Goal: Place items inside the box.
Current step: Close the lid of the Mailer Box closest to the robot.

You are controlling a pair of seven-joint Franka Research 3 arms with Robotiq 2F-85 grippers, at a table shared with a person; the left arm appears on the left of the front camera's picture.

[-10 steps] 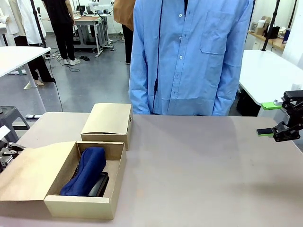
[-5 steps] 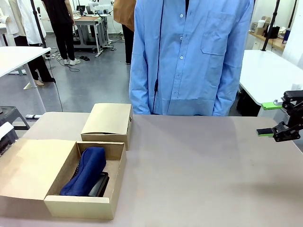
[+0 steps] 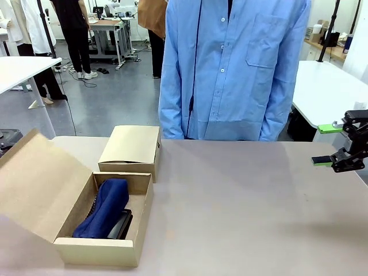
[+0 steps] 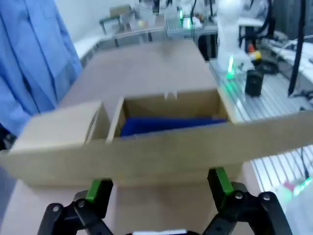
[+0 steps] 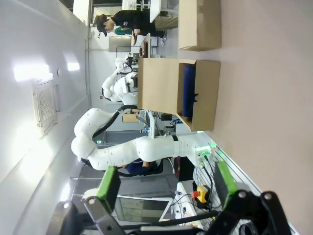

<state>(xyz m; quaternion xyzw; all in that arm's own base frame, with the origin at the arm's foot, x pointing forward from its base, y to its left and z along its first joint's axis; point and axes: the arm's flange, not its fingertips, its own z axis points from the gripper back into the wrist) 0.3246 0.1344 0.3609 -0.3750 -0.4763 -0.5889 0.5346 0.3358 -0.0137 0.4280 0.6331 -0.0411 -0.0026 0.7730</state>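
Two cardboard boxes sit on the table (image 3: pixel 241 195), both toward its left side. The nearer one, the open box (image 3: pixel 109 244), has its lid flap (image 3: pixel 40 184) tilted up at the left. Inside it lies one navy blue fabric pouch (image 3: pixel 103 210), running lengthwise, with one black item (image 3: pixel 119 225) partly showing beneath its near end; what that item is cannot be told. Just behind the open box, touching its far corner, stands the closed box (image 3: pixel 131 148).

In the left wrist view, the left gripper (image 4: pixel 157 188) points at the raised flap's edge, its two green-padded fingers spread wide on either side with nothing between them.

One person in a blue shirt (image 3: pixel 230 69) stands at the far edge, arms down.

At the far right, the right gripper (image 3: pixel 326 145) hovers above the table, well apart from both boxes, jaws wide and empty, fingers pointing left.
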